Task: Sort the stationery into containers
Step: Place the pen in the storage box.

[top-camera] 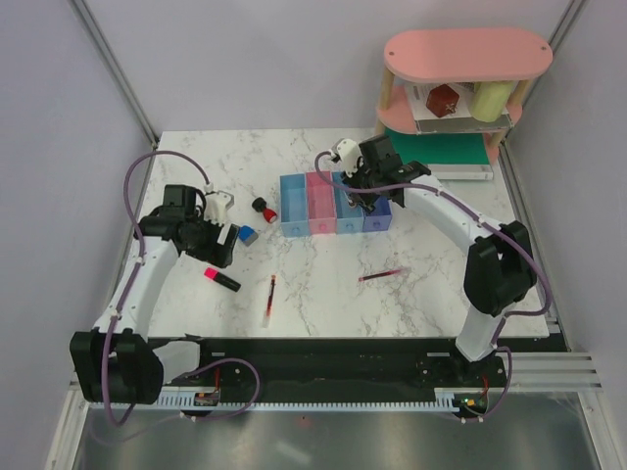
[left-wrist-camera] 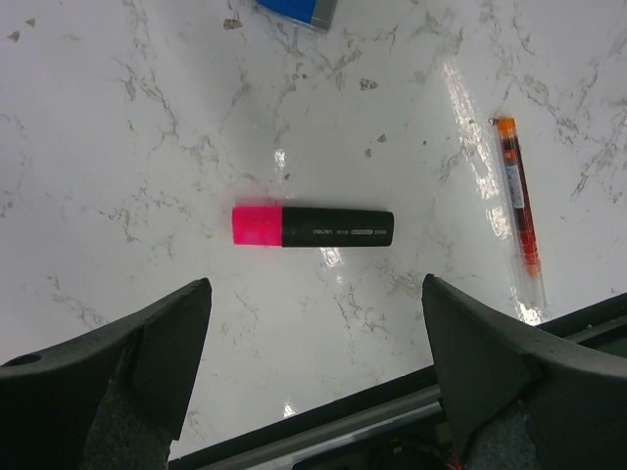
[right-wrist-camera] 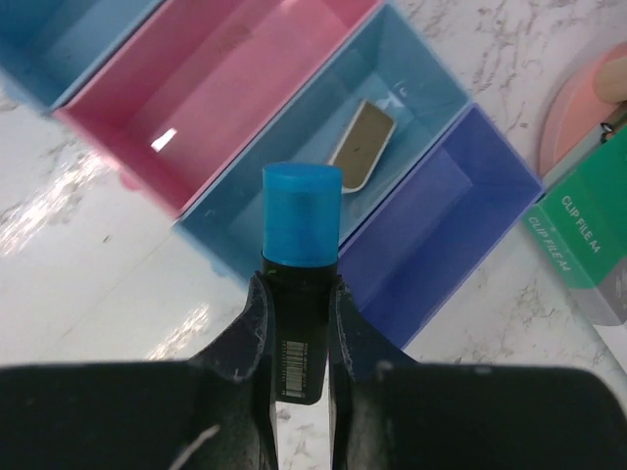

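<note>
The right gripper [right-wrist-camera: 299, 304] pinches a blue-capped marker [right-wrist-camera: 302, 220] between its fingers [right-wrist-camera: 257, 333] over the light blue bin [right-wrist-camera: 411, 69]. The left gripper [left-wrist-camera: 315, 294], fingers wide, hangs over a pink-capped marker [left-wrist-camera: 313, 227] on the surface [left-wrist-camera: 147, 117].

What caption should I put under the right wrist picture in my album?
Right gripper holds a blue-capped black marker over the coloured bins; a small block lies in the light blue bin.

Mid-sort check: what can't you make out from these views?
Top view: the right gripper covers the light blue bin and purple bin, hiding their contents.
Left wrist view: the top edge cuts off the blue eraser.
Right wrist view: the frame corner cuts off the blue bin; print on the blue-capped marker is too small.
</note>
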You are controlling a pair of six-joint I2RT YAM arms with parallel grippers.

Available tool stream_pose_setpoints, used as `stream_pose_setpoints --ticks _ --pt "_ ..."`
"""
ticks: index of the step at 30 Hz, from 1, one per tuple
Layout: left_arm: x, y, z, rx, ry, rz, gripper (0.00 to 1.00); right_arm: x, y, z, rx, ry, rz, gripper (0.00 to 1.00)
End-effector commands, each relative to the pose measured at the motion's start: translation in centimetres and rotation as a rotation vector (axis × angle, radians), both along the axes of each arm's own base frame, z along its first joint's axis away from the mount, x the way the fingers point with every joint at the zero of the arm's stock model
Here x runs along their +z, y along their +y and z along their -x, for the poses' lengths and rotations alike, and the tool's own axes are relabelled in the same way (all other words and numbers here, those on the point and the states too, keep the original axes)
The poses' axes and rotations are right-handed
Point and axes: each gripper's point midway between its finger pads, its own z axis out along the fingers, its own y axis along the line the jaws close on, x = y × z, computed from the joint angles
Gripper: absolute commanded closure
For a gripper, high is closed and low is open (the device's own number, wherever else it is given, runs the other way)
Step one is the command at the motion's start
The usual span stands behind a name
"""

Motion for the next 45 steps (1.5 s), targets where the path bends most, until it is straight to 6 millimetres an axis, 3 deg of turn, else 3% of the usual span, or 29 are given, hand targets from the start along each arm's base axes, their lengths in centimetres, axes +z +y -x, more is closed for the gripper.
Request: stream_pose_setpoints --ticks 1,5,6,11,18,22,27,31,32,33,36,45 --pt "1.6 0.1 -1.7 0.117 0.036 0.019 0.05 2.6 -1.1 -6.0 -0.165 -0.133 -0.081 1.00" --pt "0.3 0.0 -1.3 0.139 0.132 0.022 0.08 1.4 -1.6 -8.4 -0.204 -0.144 -0.095 1.00" --pt "0.0 0.0 -1.1 0.142 0.156 0.022 0.09 0.4 -1.5 -8.6 -0.201 -0.129 -0.082 1.00" --pt "-1.3 -0.2 -0.5 0.152 0.260 0.026 0.10 -0.6 -1.1 -9.7 -0.204 -0.133 -0.093 1.00" --pt "-1.9 -1.6 -0.5 0.135 0.356 0.091 0.11 -3.1 -1.1 -10.0 -0.212 -0.101 -0.076 0.94" --pt "-2.8 -1.7 -0.1 0.136 0.386 0.096 0.11 -3.9 -2.3 -9.6 -0.250 -0.110 -0.057 0.93" --pt "-3.9 -1.7 0.5 0.135 0.416 0.092 0.11 -3.2 -3.8 -10.1 -0.299 -0.140 -0.058 0.94" --pt "-4.7 -1.4 0.8 0.135 0.430 0.073 0.11 -3.9 -4.9 -10.3 -0.330 -0.134 -0.035 0.93" --pt "-4.9 -1.4 0.8 0.135 0.436 0.074 0.11 -4.0 -4.9 -10.2 -0.330 -0.131 -0.034 0.90" --pt "-5.0 -1.3 0.8 0.137 0.434 0.067 0.11 -4.0 -5.0 -10.2 -0.329 -0.130 -0.032 0.81" --pt "-5.5 -1.3 0.8 0.138 0.449 0.065 0.11 -4.0 -4.9 -10.0 -0.324 -0.128 -0.028 0.71" --pt "-6.7 -1.4 0.9 0.140 0.473 0.071 0.11 0.5 -4.8 -9.2 -0.325 -0.180 -0.097 0.65"
